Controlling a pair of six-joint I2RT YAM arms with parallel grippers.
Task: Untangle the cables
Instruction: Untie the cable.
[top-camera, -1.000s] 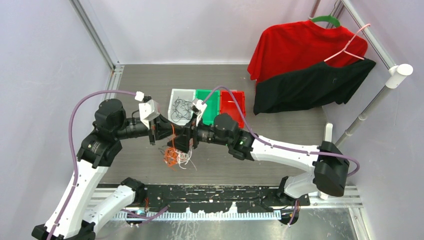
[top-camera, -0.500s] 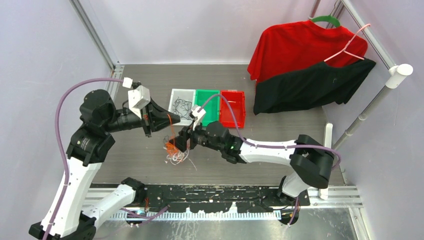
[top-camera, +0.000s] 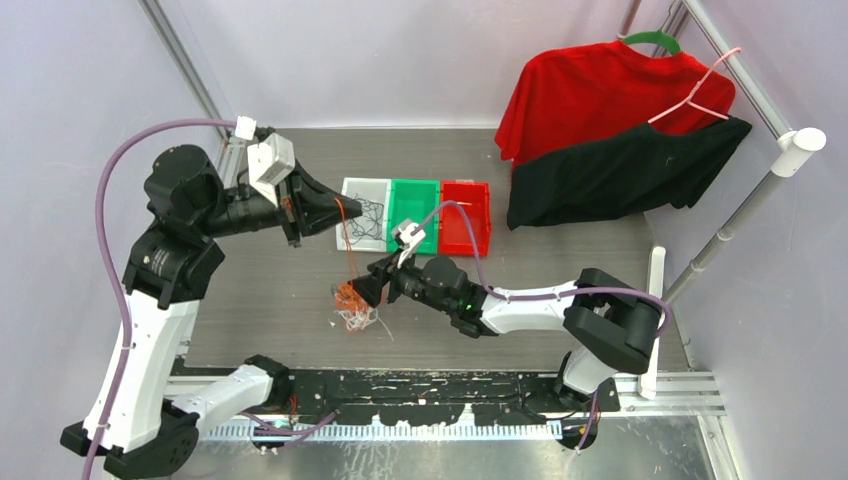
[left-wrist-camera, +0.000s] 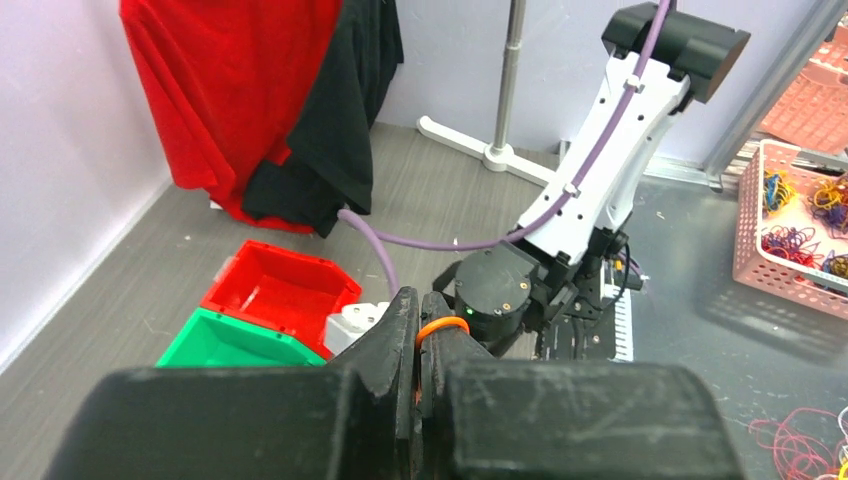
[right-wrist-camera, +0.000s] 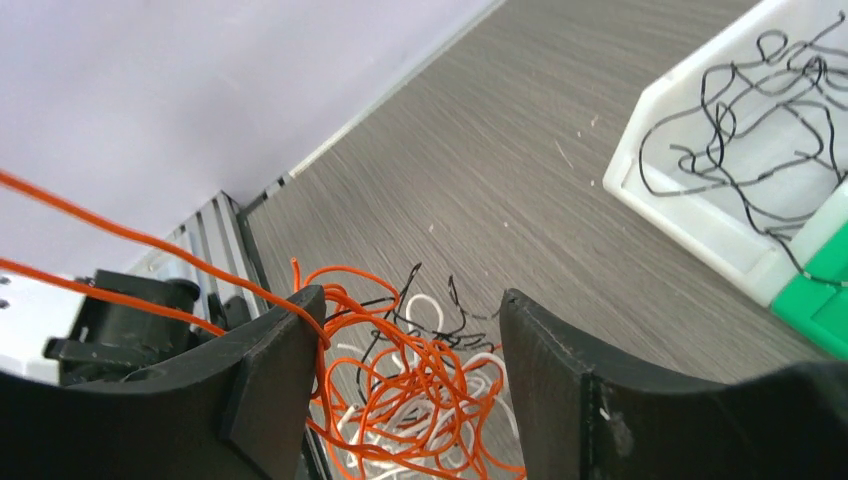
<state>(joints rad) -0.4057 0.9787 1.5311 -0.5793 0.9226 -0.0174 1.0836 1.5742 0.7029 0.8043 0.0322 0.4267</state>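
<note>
The cables form a tangle of orange, white and black cords on the grey table. My left gripper is raised to the upper left of it and shut on one orange cable, which loops out at the fingertips. That strand runs down from the gripper to the tangle. My right gripper is low at the tangle's right side and open. In the right wrist view its jaws straddle the tangle, and two taut orange strands cross its left finger.
A white bin holding black cords, a green bin and a red bin stand in a row behind the tangle. Red and black shirts hang at the back right beside a white pole.
My left arm has moved up, pulling the orange cable out of the tangle. My right arm has dropped lower, down to the pile.
</note>
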